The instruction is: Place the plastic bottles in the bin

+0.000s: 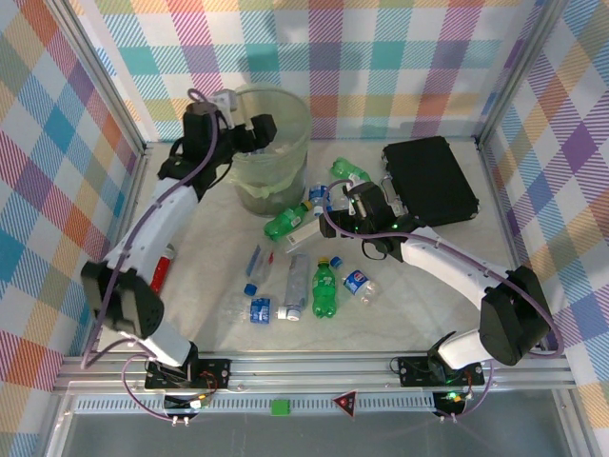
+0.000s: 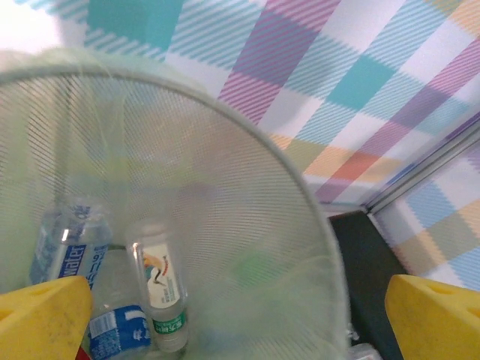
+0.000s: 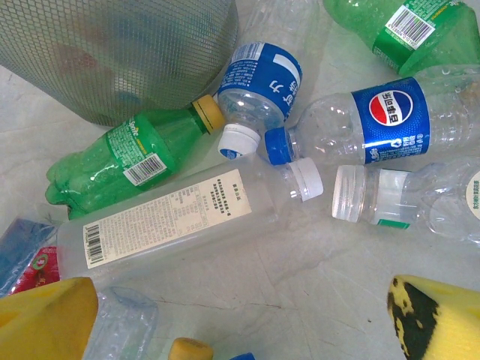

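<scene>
**Left gripper** [image 1: 255, 129]: upper middle of the overhead view, over the mouth of the bin [image 1: 285, 171]. The wrist view looks down into the liner. The yellow fingers sit wide apart at the lower corners with nothing between them, so it is empty. A few plastic bottles [image 2: 161, 289] lie on the bin floor, lower left of that view.

**Right gripper** [image 3: 240, 330]: jaws wide apart, empty, hanging over the loose bottles on the table [image 1: 214, 238], just right of the bin's foot at frame centre.

**Step in hand (judged):** left arm goes back down for the next bottle.

**Best target:** the long clear bottle [image 3: 172, 217], lying diagonally at left centre of the right wrist view.

- The green Sprite bottle [image 3: 127, 157] lies along its upper side, just beside it; I cannot tell if they touch.
- Turn the wrist so the jaws cross the body at mid-label, not the cap.
- Set the far finger into the gap on the Sprite side without riding onto that bottle.
- Close gently, since thin walls should crush or squirt out.
- Lift above the rim before swinging over.
- Keep the right arm still meanwhile, or the two may collide.
</scene>
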